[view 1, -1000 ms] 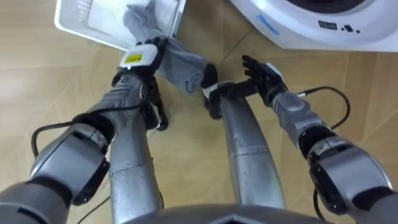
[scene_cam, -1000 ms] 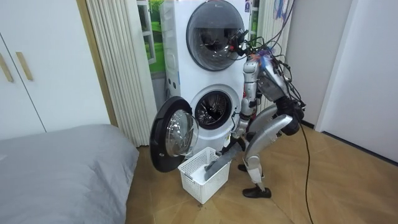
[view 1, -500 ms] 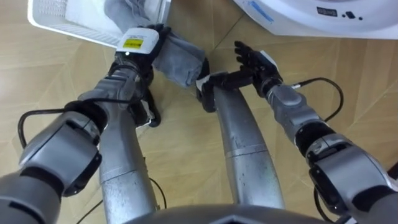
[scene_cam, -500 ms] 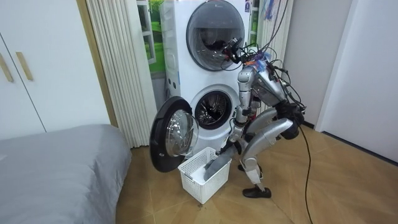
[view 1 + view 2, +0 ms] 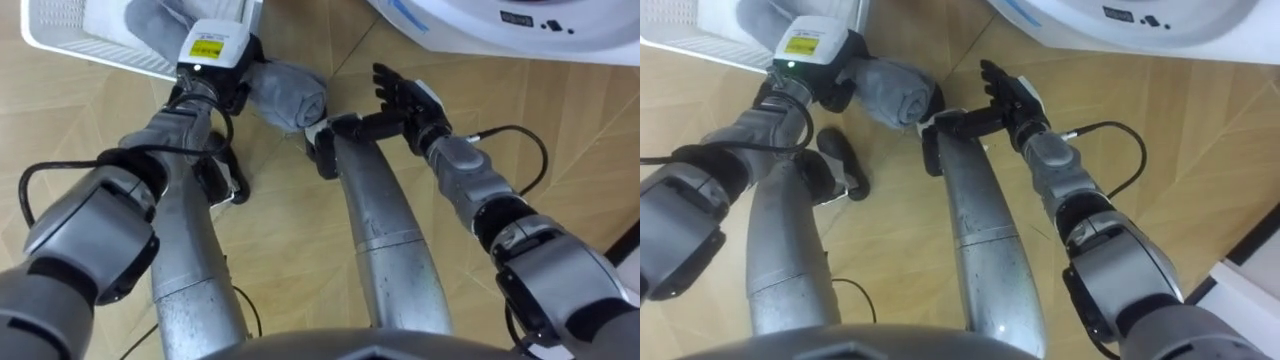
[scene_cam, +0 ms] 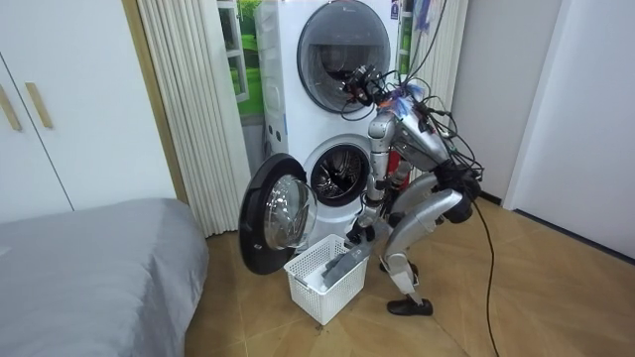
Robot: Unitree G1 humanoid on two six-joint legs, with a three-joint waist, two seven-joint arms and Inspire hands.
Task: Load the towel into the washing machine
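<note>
1. Towel. The towel (image 5: 290, 90) is plain grey, thick, soft cloth with no pattern that I can see. It is bunched into a creased roll. The rolled end sticks out to the right of my left hand (image 5: 213, 55), above the wooden floor (image 5: 290, 230). The other end runs up and over the rim of the white basket (image 5: 75, 42) and lies inside it.

2. Left hand. The fingers are curled tight round the towel at the basket's near edge, and they hold it clear of the floor.

3. Right hand. The right hand (image 5: 405, 92) has its fingers straight and spread and holds nothing. It is near the towel's rolled end but apart from it, between the towel and the washing machine (image 5: 470, 30).

4. Markings. The white front of the washing machine carries a short blue strip and some dark print. The print is too small for me to read.

5. Position. In the room view I see the robot bent forward in front of the lower machine. The machine's round door (image 6: 273, 213) is swung open towards the room view's left. The basket stands on the floor just below the door.
</note>
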